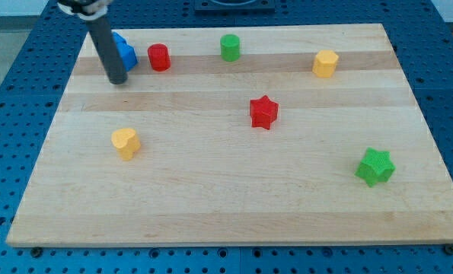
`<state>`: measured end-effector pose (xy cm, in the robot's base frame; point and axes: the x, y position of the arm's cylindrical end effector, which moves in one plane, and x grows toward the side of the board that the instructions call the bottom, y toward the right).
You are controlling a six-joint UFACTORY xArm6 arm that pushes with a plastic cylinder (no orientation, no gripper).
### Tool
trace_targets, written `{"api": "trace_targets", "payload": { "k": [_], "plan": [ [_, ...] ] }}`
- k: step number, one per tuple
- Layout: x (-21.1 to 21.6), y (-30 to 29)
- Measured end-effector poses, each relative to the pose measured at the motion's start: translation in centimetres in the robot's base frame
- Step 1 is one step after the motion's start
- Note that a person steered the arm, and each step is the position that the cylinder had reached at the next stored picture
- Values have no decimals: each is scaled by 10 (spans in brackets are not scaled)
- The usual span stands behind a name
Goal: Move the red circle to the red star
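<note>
The red circle (159, 57), a short red cylinder, stands near the board's top left. The red star (263, 112) lies near the board's middle, to the right of and below the circle. My tip (118, 80) is the lower end of the dark rod at the view's upper left. It rests on the board to the left of and a little below the red circle, apart from it. The rod partly hides a blue block (124, 52) just behind it.
A green cylinder (230, 47) stands at the top middle. A yellow block (325, 63) is at the top right. A yellow heart (125, 142) is at the left, below my tip. A green star (375, 167) is at the lower right. The wooden board (226, 205) lies on a blue perforated table.
</note>
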<state>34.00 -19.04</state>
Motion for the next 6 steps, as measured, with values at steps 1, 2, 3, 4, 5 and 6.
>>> {"api": "trace_targets", "payload": {
  "k": [1,2,3,4,5,6],
  "plan": [
    [0,16],
    [0,59],
    [-9,103],
    [-44,120],
    [-87,118],
    [-105,87]
  ]
}}
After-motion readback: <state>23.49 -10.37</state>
